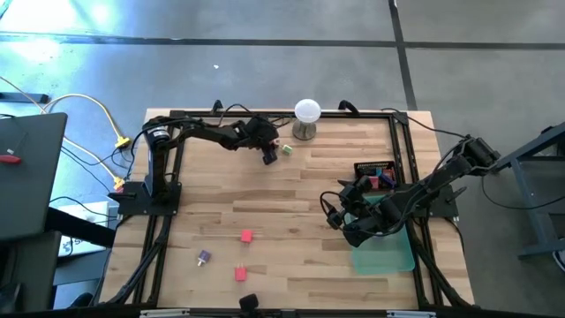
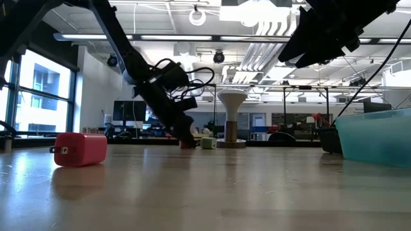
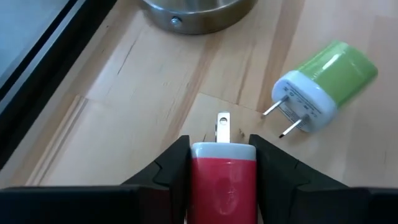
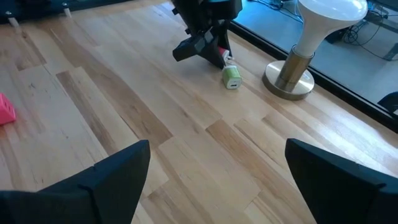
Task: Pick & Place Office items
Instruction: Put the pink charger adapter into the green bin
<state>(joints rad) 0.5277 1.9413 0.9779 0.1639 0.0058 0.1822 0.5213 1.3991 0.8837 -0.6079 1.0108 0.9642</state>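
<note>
My left gripper (image 1: pixel 269 159) is down at the tabletop near the far edge, shut on a red plug-in charger (image 3: pixel 222 180) whose metal prongs (image 3: pixel 222 126) point away from the fingers. A pale green charger (image 3: pixel 326 78) lies on its side on the wood just beyond, prongs toward the red one, touched by nothing. My right gripper (image 1: pixel 340 221) hangs open above the table at the right, by the tray's far-left corner, with nothing between its fingers (image 4: pixel 124 174). My left gripper pinches the red charger by its two opposite side faces (image 3: pixel 194 168), one finger on each, just behind the white prong end. The fingers slant down from the table's left and lie along the charger's body. The charger appears to rest on the wood (image 2: pixel 187 144).
A white ball on a metal stand (image 1: pixel 306 115) rises at the far edge beside the left gripper. A black basket (image 1: pixel 375 170) with small pieces and a translucent green tray (image 1: pixel 388 252) sit at the right. Red (image 1: pixel 245 236), (image 1: pixel 240 274), purple (image 1: pixel 204 257) and black (image 1: pixel 248 303) pieces lie near the front.
</note>
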